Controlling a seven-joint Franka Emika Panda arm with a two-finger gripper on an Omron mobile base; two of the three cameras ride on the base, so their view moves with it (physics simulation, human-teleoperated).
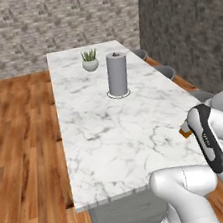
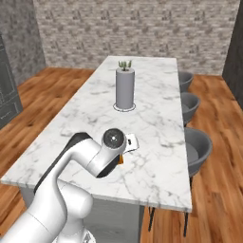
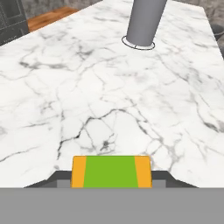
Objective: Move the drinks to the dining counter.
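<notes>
The orange carton (image 3: 111, 171), with a green top face, sits between my gripper's (image 3: 111, 178) two dark fingers, and the gripper is shut on it. It is over the near part of the dining counter (image 3: 109, 87), a long white grey-veined marble top. Slivers of the orange carton (image 2: 122, 160) (image 1: 185, 132) peek out under my wrist, which hides the fingers in both base views. Whether the carton rests on the marble (image 1: 101, 130) or hangs just above it, I cannot tell.
A tall grey cylinder (image 1: 117, 74) (image 2: 125, 88) (image 3: 144, 19) stands on a round base mid-counter. A small potted plant (image 1: 89, 60) (image 2: 124, 64) is behind it. Grey stools (image 2: 197, 149) line the counter's right side. Wood floor (image 1: 23, 147) lies to the left.
</notes>
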